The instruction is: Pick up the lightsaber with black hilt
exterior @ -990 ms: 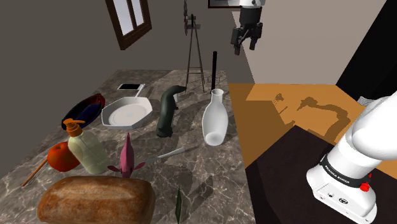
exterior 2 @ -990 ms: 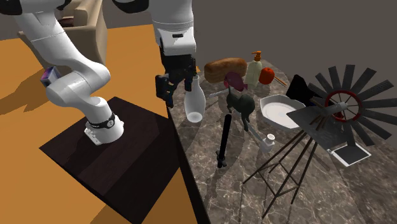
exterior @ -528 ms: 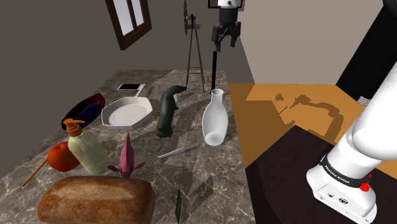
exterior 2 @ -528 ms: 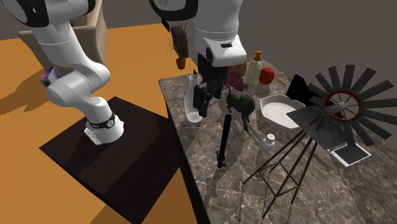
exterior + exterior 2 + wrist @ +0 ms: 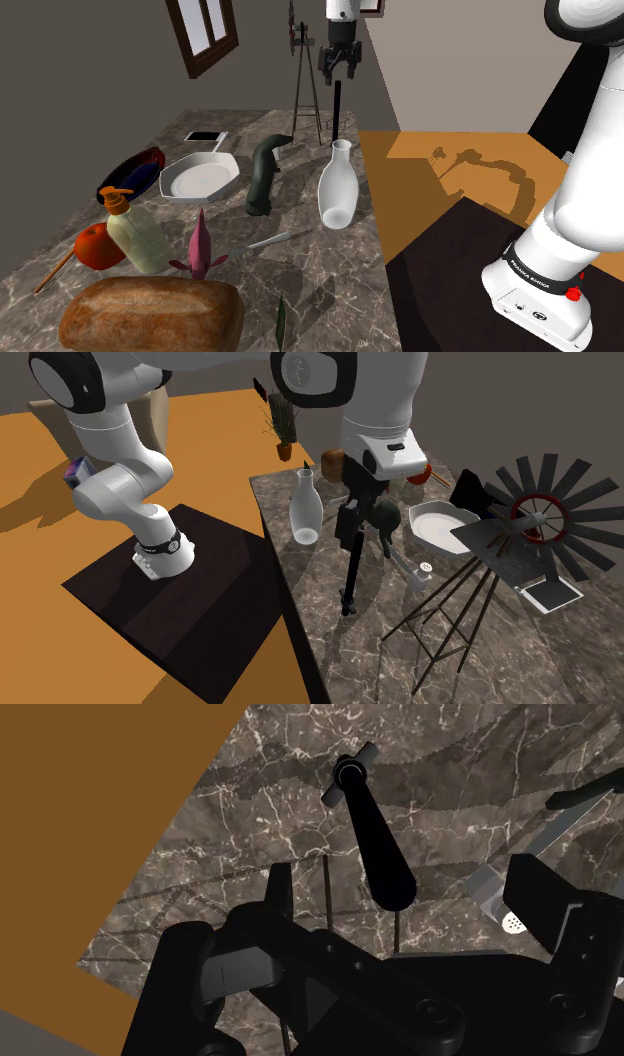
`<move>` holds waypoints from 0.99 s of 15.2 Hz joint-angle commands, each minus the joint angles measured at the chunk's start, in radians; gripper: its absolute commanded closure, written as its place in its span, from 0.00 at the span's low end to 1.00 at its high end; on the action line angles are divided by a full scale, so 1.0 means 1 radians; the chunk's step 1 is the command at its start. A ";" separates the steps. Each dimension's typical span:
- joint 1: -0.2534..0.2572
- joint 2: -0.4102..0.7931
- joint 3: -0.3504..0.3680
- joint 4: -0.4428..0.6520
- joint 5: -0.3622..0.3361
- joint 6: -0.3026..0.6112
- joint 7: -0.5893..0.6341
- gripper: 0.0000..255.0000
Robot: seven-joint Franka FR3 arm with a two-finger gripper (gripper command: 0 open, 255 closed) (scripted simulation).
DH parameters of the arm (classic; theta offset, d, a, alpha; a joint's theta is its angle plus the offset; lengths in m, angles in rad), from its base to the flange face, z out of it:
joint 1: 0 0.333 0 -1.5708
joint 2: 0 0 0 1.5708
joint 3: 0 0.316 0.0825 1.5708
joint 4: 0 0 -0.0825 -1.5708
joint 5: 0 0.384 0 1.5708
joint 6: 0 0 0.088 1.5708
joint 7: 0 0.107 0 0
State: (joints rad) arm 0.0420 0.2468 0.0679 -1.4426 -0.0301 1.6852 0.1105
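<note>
Jaws wide open, empty, over upright black lightsaber [image 5: 337,110] nr desk [image 5: 350,262] edge, windmill [image 5: 532,510] close beside.

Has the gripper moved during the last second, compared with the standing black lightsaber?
Yes. In the shoulder view the gripper has shifted left: it was to the right of the upright lightsaber, and now hangs above it.

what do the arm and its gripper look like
The arm is white, built of rounded tubular segments with dark joints. Its base collar carries black lettering, with a small red button beside it. The gripper is all black: a blocky body ending in two slim jaws.
</note>
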 commanded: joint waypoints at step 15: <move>-0.001 0.000 -0.001 -0.035 0.000 0.035 -0.001 1.00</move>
State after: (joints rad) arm 0.0409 0.2481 0.0674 -1.4830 -0.0302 1.7275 0.1100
